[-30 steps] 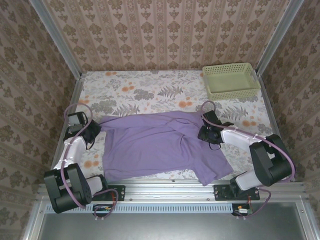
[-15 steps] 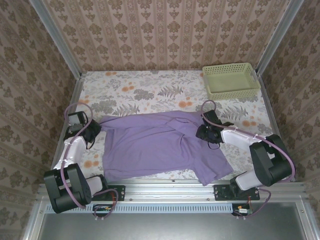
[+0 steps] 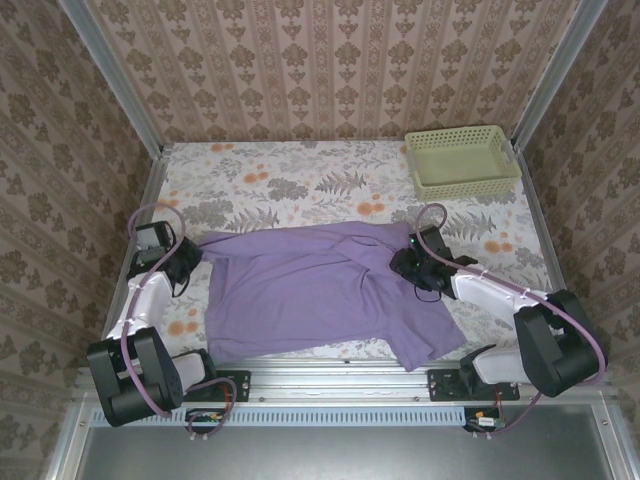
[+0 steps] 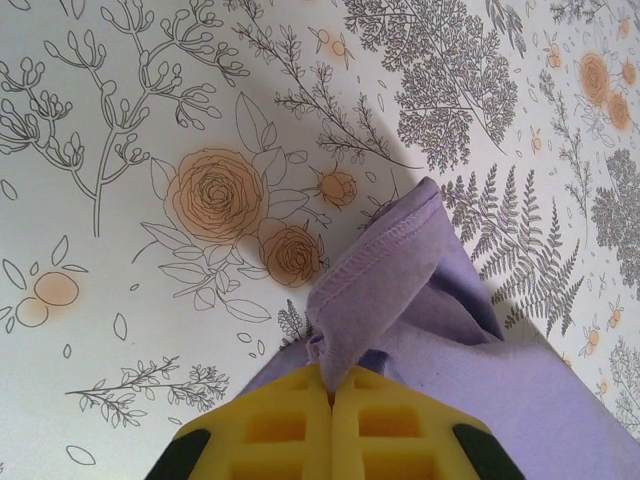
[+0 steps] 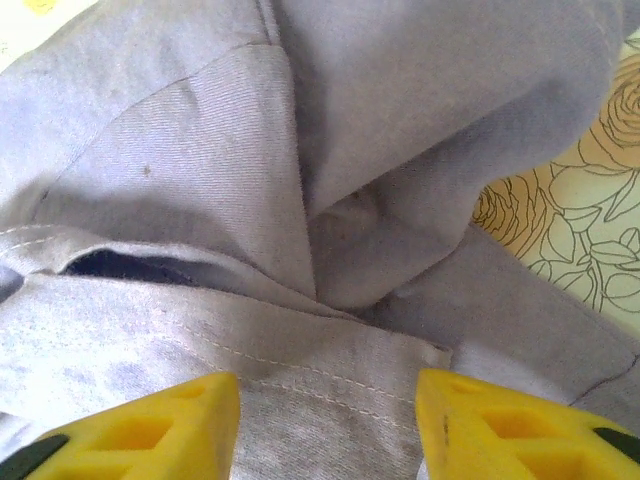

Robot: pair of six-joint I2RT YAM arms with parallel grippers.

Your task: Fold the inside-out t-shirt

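Two tools are on the cloth as I watch from the overhead camera. The lavender inside-out t-shirt (image 3: 300, 290) lies spread and wrinkled across the near half of the floral surface (image 3: 300, 180), with one corner trailing toward 5 o'clock.

My left tool (image 4: 332, 395) sits at the shirt's 9 o'clock edge. In its wrist camera the yellow jaws are pressed together with a stitched fold of purple fabric pinched between them. The fold runs up toward 12 o'clock over the printed roses.

My right tool (image 5: 328, 400) is at the shirt's 3 o'clock side, over a bunched area. Its wrist camera shows the two yellow jaws standing apart, with a seamed band of fabric lying between and below them, not clamped.

A pale green mesh basket (image 3: 465, 185) stands at 1 o'clock in the far corner, well apart from the shirt.
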